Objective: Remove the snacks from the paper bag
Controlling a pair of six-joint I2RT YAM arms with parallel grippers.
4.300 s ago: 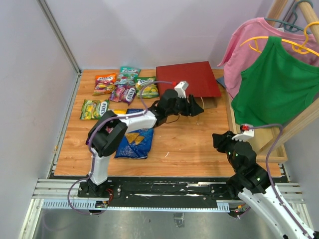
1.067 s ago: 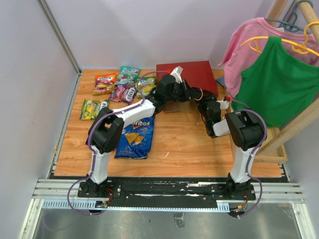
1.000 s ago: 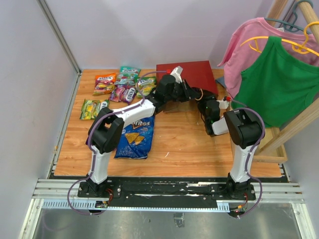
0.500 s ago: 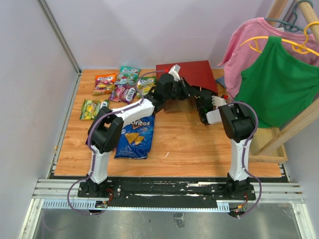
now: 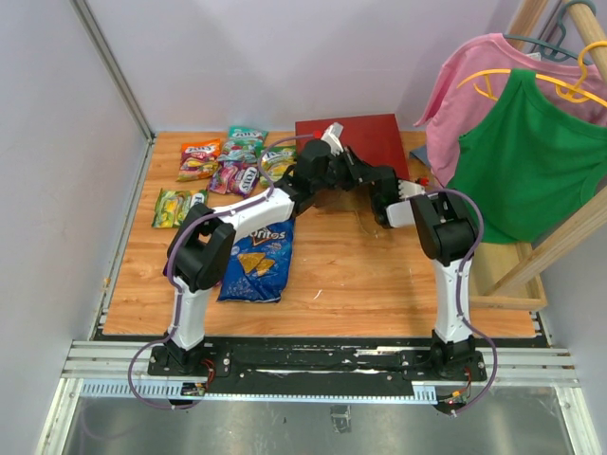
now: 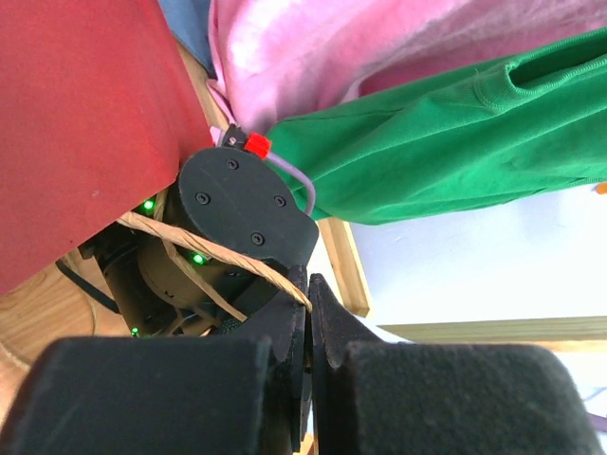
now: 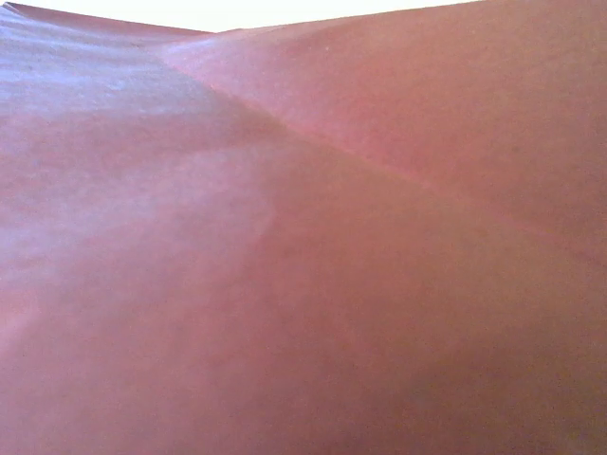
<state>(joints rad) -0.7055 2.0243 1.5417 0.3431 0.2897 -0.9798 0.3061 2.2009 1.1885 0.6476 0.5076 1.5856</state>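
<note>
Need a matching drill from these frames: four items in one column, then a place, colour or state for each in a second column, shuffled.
1. chip bag
2. paper bag
3. green shirt
4. left gripper

A. shut on a handle
B. hanging at the right
C. dark red, at the far side of the table
D. blue, lying flat on the table

Pairs: 1-D, 2-C, 3-B, 4-A

The left arm [image 5: 186, 320] and the right arm [image 5: 446, 305] have white links, black joints and lilac cables — one round black cover [image 6: 242, 204] shows four screws.
</note>
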